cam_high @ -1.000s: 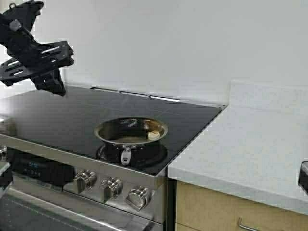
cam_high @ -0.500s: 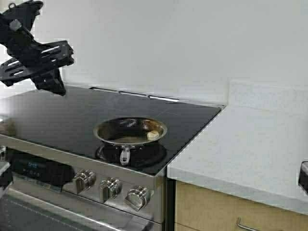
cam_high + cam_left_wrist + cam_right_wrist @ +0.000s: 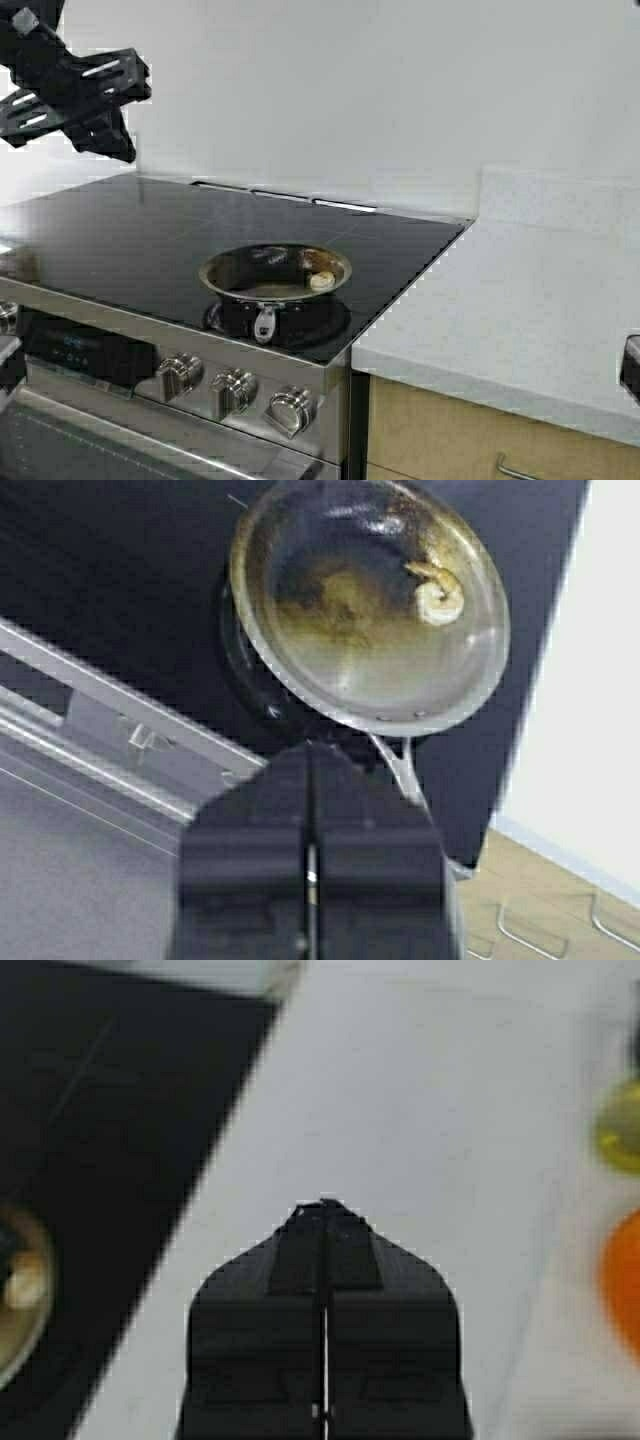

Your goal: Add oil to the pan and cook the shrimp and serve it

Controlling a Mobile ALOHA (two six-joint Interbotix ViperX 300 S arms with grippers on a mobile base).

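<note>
Risk ahead, as a guess: shrimp (image 3: 321, 281) scorching or sticking, given the stained pan (image 3: 275, 272) at lower centre of the high view, on the black stovetop (image 3: 130, 235). Oil bottle (image 3: 620, 1135) only a yellow-green blur at the right edge of the right wrist view, beside an orange bowl (image 3: 625, 1270). Left gripper (image 3: 311, 810) raised at upper left, fingers pressed together, holding nothing. Right gripper (image 3: 323, 1222) above the white counter (image 3: 520, 300), likewise closed and empty.
</note>
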